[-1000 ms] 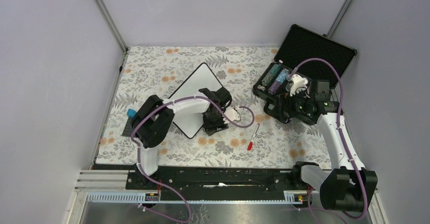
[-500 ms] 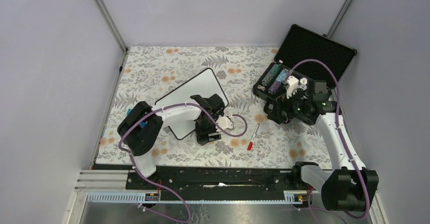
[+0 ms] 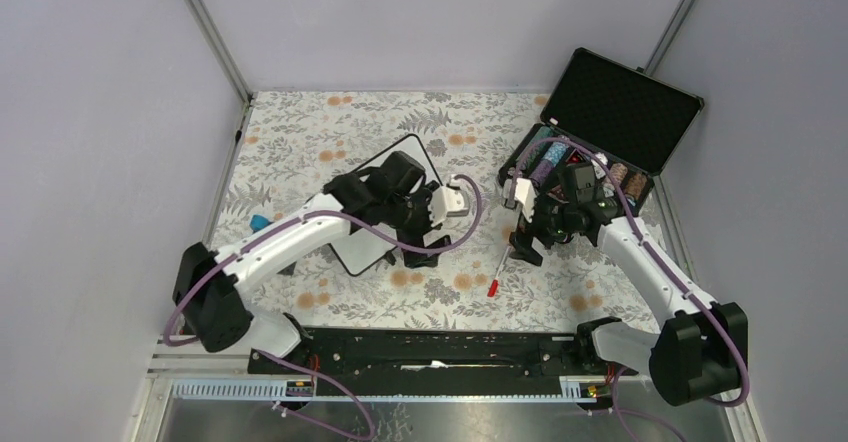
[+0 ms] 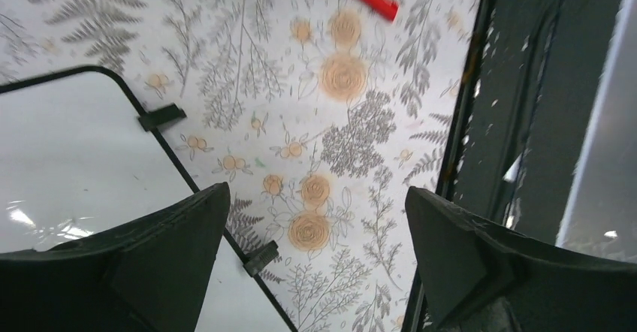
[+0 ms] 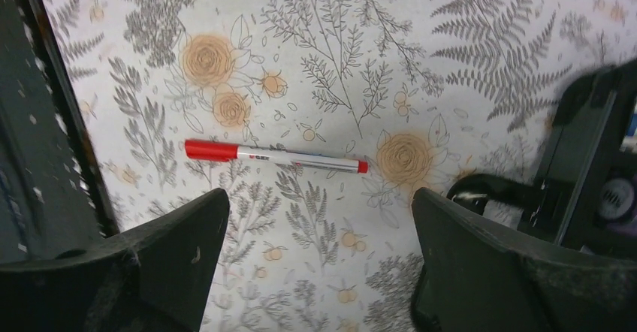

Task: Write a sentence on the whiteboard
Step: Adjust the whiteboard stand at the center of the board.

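The whiteboard [image 3: 365, 247] lies flat on the worktop [image 3: 330, 122], which is covered with a flowered cloth. It sits left of the middle, turned at an angle, and the left arm crosses over it and hides much of it in the top view. In the left wrist view the part of its surface that shows is plain white, with a thin black rim and two small black feet [image 4: 161, 116] sticking out at the edge.

The left hand [image 4: 317, 197] hangs over the board's right edge with its fingers wide apart and nothing between them. One finger is over the white surface, the other over the cloth.

A red-capped marker [image 5: 274, 155] lies on the cloth to the right of the board, well apart from it. The right hand [image 5: 319, 197] hovers above the marker, fingers spread wide and holding nothing. In its own view the marker lies across the gap between the two fingers, clear of both.

A black case [image 3: 610, 102] stands open at the far right corner, just behind the right hand.
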